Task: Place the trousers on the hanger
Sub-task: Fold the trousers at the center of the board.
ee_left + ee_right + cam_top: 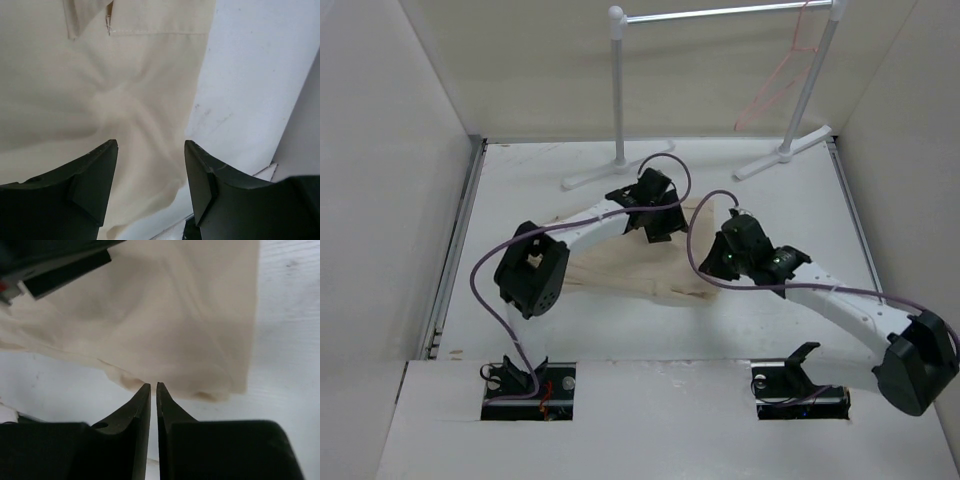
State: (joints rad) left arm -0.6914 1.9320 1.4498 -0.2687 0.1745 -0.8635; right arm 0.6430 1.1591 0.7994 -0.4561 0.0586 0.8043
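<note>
Soft beige cotton trousers lie crumpled mid-table. The left arm bends over them, left gripper spread wide above the cloth. The right gripper comes in low, fingers pressed together at the hem, maybe nipping it. The thin pink wire hanger hangs on the white pipe rack.

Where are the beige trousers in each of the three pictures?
Top external: trousers lie mid-table, under both arms.
Left wrist: upper left, ahead of the open left tool.
Right wrist: top middle, their lower edge at the right tool's tips.
Shared landmark: the white table, right of the cloth in both wrist views.
</note>
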